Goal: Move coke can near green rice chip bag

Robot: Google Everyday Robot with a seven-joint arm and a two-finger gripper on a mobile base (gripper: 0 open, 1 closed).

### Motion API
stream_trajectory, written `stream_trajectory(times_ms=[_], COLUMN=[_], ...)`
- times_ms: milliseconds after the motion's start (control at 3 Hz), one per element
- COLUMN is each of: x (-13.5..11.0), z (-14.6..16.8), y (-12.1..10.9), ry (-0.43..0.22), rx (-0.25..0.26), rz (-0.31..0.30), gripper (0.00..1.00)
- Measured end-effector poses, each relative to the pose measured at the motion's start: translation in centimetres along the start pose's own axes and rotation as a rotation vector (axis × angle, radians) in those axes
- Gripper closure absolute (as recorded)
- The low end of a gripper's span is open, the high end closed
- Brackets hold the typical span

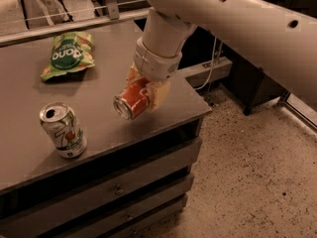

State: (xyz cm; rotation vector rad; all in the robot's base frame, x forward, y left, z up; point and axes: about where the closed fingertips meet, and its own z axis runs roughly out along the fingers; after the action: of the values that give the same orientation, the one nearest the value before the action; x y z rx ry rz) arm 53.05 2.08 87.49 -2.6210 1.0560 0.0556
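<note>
The red coke can (132, 99) lies on its side in my gripper (144, 94), silver end facing the front left, lifted a little above the grey table top near its right front part. The gripper's pale fingers (157, 96) are shut on the can from both sides. The green rice chip bag (68, 55) lies flat at the back left of the table, well apart from the can. My big beige arm (228, 19) comes down from the upper right.
A white-and-green can (63, 130) stands upright at the table's (29, 103) front left. The table's right edge drops to drawers (119, 187) and a speckled floor (252, 182). A rail (59, 11) runs behind the table.
</note>
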Motion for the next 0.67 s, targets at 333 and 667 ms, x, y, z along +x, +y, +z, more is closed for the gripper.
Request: stream_trajectory(times_ms=[333, 667], x=[0.9, 5.5], z=[0.4, 0.5], y=[-0.5, -3.1], ry=[0.001, 0.042], rx=[-0.001, 0.024], rz=[-0.003, -0.016], gripper=[1.0, 1.0])
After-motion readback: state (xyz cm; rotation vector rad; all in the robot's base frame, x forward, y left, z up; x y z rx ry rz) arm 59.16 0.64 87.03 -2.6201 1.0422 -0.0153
